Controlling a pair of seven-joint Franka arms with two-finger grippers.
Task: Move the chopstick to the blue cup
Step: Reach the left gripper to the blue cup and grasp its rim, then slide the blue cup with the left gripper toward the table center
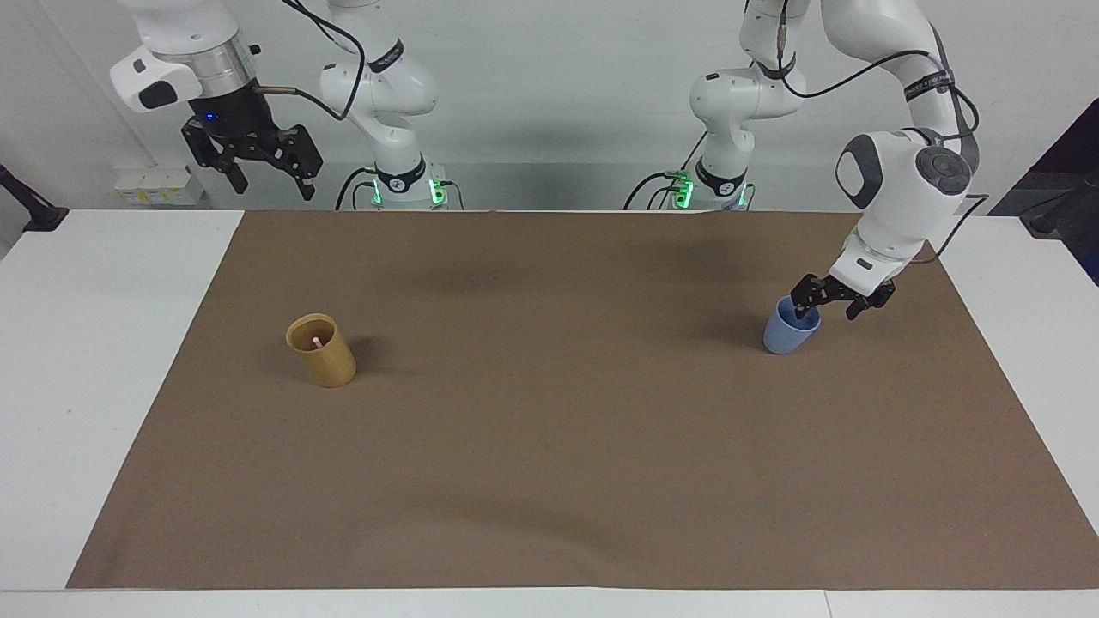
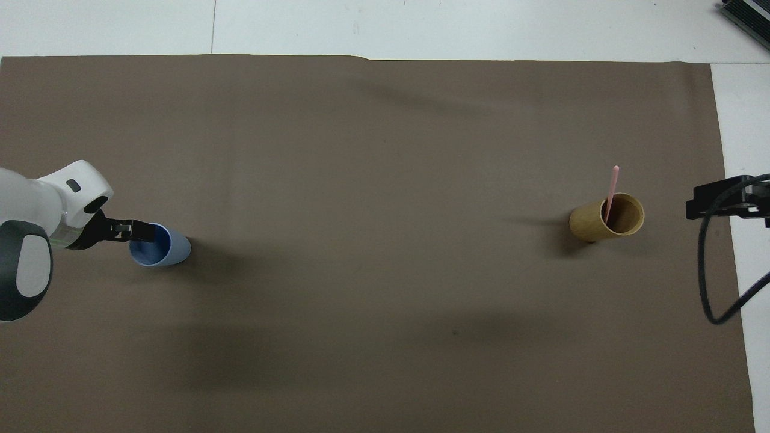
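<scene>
The blue cup stands upright on the brown mat toward the left arm's end of the table. My left gripper is down at the cup's rim and open; one fingertip dips inside the rim and the other hangs outside it. A single pink chopstick leans in the tan-yellow cup toward the right arm's end. My right gripper waits high up, open, with nothing in it, over the table's edge by its own base.
A brown mat covers most of the white table. A black cable loops down from the right arm near the mat's edge.
</scene>
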